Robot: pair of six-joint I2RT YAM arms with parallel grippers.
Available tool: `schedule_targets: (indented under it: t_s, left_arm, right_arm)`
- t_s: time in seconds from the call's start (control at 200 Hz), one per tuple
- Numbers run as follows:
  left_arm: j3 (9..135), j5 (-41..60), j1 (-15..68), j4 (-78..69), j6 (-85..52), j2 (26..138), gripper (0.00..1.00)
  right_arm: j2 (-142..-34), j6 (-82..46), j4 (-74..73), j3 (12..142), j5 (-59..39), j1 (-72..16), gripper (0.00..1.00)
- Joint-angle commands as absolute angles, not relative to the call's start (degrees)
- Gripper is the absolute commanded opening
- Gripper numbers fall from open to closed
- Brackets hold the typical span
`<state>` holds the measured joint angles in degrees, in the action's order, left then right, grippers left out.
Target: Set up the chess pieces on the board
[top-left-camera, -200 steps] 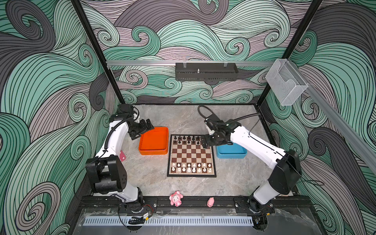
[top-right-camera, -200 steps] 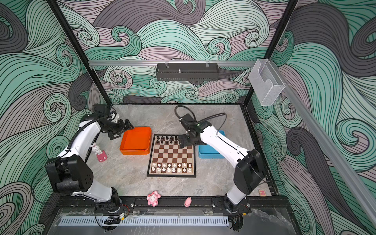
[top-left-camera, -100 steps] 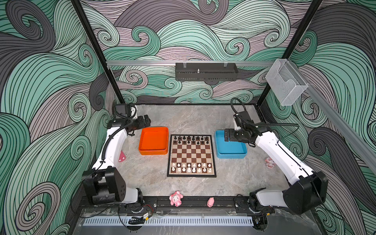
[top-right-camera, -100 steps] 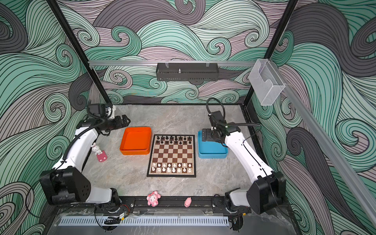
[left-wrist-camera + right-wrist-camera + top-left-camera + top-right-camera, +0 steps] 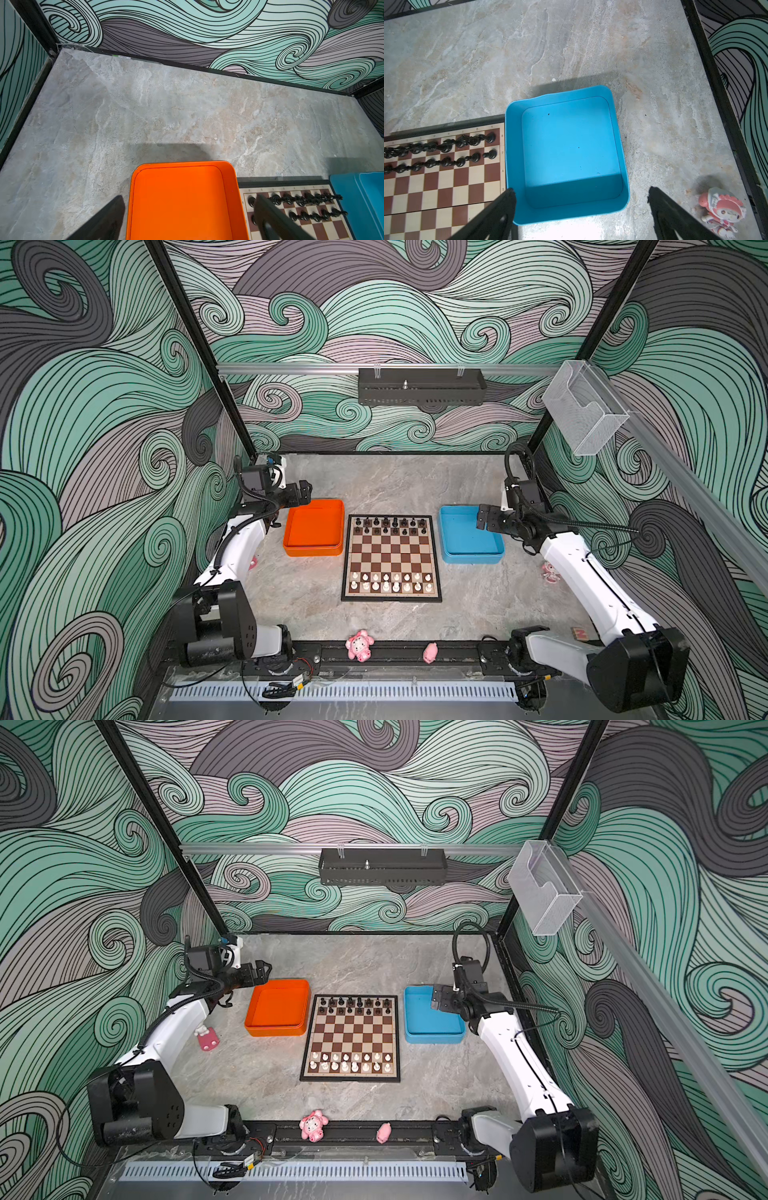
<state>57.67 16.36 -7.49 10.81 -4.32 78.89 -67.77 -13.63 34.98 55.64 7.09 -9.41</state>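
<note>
The board (image 5: 390, 553) (image 5: 352, 1033) lies mid-table. Black chess pieces (image 5: 390, 526) (image 5: 353, 1006) fill its two far rows and white chess pieces (image 5: 390, 581) (image 5: 351, 1063) its two near rows, all upright. My left gripper (image 5: 306, 491) (image 5: 262, 970) hangs open over the far left corner of the orange tray, holding nothing; in the left wrist view (image 5: 189, 198) its jaws straddle that tray. My right gripper (image 5: 484, 522) (image 5: 438, 1002) stands open over the blue tray; in the right wrist view (image 5: 581, 189) nothing sits between the fingers. Black pieces (image 5: 299, 199) (image 5: 444, 145) show beside each tray.
An orange tray (image 5: 311, 551) flanks the board on the left, a blue tray (image 5: 471, 559) on the right. Pink figurines (image 5: 207, 1038) sit at the front rail (image 5: 360, 645) (image 5: 430, 652), by the right arm (image 5: 550, 572) (image 5: 720, 209) and by the left arm.
My right gripper has drawn back from the board's far right corner to above the blue tray. My left gripper has pulled toward the back. Both stayed open.
</note>
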Motion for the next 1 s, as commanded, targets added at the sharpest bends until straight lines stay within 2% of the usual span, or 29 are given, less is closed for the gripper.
schedule_targets:
  t_s: [0.0, 0.205, 0.46, 0.881, 0.996]
  left_arm:
    - [54.13, 14.92, -7.56, 3.2, -4.84, 79.99, 0.99]
    - [39.13, 6.07, -7.56, -16.17, -2.9, 74.84, 0.99]
    - [32.54, 1.85, -7.12, -20.25, -3.06, 74.82, 0.99]
    - [27.45, 0.11, -6.14, -36.72, -4.07, 86.83, 0.99]
    - [27.37, 0.46, -5.72, -37.37, -3.3, 87.33, 0.99]
  right_arm:
    - [-65.82, -11.52, 25.51, 50.63, 8.27, -8.55, 0.99]
    - [-65.76, -10.32, 1.11, 37.56, 11.7, -6.26, 0.99]
    - [-74.44, -4.37, -19.97, 30.44, 10.66, -1.27, 0.99]
    - [-87.11, -0.48, -39.82, 28.05, 2.65, -0.02, 0.99]
    - [-86.69, -0.61, -38.07, 28.5, 2.52, -0.07, 0.99]
